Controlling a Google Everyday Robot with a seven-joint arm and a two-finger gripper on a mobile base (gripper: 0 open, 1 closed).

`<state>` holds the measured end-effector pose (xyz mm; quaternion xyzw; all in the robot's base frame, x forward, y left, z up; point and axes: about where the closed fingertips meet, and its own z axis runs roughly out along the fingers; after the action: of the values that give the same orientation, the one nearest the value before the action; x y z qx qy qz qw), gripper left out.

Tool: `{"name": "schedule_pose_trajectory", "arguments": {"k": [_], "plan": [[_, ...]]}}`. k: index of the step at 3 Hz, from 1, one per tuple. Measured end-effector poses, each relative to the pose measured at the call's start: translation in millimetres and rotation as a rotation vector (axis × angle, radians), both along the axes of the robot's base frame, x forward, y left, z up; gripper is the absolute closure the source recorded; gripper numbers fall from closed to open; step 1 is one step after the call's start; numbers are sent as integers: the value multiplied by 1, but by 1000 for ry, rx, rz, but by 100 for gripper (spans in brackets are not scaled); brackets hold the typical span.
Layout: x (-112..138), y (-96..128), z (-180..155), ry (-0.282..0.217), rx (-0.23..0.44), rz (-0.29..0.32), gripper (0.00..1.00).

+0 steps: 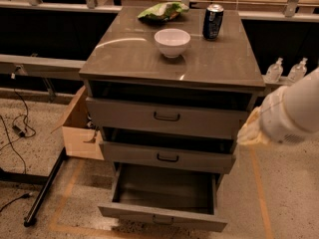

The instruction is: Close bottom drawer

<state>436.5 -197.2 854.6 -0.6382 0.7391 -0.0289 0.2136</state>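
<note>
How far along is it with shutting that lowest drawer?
Nothing looks done yet: the bottom drawer stands pulled far out, its inside in plain view. In hand: the gripper hangs to the right of the cabinet, about level with the middle drawer, well above the bottom one. Left: bring it down to the low front panel and push the drawer fully in.

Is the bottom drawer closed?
No, the bottom drawer stands pulled well out, and the gripper hangs just right of the cabinet.
</note>
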Motion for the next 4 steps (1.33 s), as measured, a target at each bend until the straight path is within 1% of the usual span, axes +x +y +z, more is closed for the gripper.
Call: {"name": "schedule_pose_trajectory", "arguments": {"k": [1, 2, 3, 4], "plan": [[3, 18, -83, 5, -40, 74, 100], [53, 48, -157, -63, -48, 110, 100], [61, 47, -145, -113, -46, 102, 100], [61, 47, -145, -114, -46, 102, 100]]}}
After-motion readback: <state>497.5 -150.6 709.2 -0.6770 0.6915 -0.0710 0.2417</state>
